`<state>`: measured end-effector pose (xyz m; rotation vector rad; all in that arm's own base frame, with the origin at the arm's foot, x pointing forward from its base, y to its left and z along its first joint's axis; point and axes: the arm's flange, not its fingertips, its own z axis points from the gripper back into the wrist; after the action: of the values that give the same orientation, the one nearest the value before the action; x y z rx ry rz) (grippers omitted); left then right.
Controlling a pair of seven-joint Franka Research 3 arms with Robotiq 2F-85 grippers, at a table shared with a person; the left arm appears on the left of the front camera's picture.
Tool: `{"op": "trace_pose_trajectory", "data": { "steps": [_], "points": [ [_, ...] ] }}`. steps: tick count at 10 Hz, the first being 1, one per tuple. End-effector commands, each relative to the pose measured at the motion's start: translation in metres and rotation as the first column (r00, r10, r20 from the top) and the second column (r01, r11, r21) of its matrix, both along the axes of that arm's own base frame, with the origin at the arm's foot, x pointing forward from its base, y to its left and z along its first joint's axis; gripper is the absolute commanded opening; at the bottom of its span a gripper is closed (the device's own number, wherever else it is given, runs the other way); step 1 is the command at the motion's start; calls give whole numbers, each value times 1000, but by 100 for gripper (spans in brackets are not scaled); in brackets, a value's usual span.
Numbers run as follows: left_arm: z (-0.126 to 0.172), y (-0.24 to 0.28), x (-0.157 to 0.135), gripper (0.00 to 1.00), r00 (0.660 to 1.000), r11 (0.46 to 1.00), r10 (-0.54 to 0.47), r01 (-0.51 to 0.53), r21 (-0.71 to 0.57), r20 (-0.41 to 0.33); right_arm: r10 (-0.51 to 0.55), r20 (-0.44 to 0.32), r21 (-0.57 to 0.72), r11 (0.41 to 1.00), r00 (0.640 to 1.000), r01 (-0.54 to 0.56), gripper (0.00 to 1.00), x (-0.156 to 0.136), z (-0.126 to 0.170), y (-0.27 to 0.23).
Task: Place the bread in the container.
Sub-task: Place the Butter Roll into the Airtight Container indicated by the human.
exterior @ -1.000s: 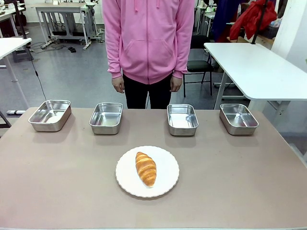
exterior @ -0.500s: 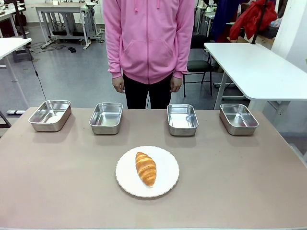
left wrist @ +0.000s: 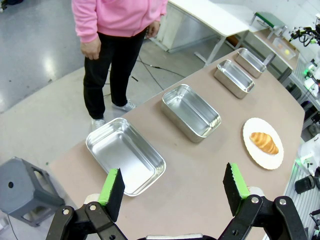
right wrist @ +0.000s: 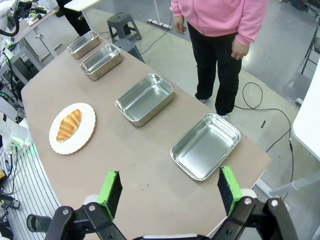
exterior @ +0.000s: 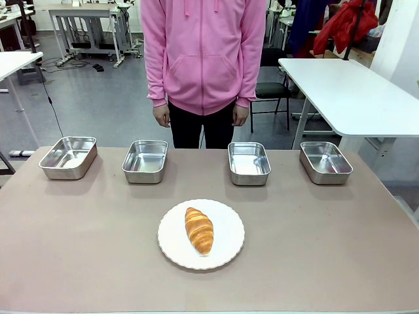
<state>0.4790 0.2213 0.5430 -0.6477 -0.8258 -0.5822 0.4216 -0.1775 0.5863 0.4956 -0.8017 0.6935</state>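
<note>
The bread (exterior: pixel 199 230), a golden-brown croissant, lies on a round white plate (exterior: pixel 227 219) at the middle of the table's near half. Several look-alike steel pans stand empty in a row along the far edge, from the leftmost (exterior: pixel 68 171) to the rightmost (exterior: pixel 327 178); nothing marks which one is the container. My left gripper (left wrist: pixel 173 187) hangs open high above the table's left end, over a pan (left wrist: pixel 125 155), with the bread (left wrist: pixel 264 142) far off. High over the right end, my right gripper (right wrist: pixel 169 190) is open too, near a pan (right wrist: pixel 205 146), the bread (right wrist: pixel 68 125) far away.
A person in a pink hoodie (exterior: pixel 203 52) stands at the far side, hands hanging down by the hips. A white table (exterior: pixel 347 98) stands behind on the right. A grey stool (left wrist: pixel 25 192) sits on the floor off the table's left end.
</note>
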Motion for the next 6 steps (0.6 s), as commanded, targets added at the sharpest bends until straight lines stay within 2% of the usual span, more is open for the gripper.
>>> {"op": "trace_pose_trajectory", "data": {
  "steps": [1,6],
  "points": [
    [1,0,-1,100,1000,1000,-9,9,-10,12,4,5,2,1000,1000,-4,100,0,2,2],
    [1,0,-1,100,1000,1000,-9,9,-10,12,4,5,2,1000,1000,-4,100,0,2,2]
  ]
}}
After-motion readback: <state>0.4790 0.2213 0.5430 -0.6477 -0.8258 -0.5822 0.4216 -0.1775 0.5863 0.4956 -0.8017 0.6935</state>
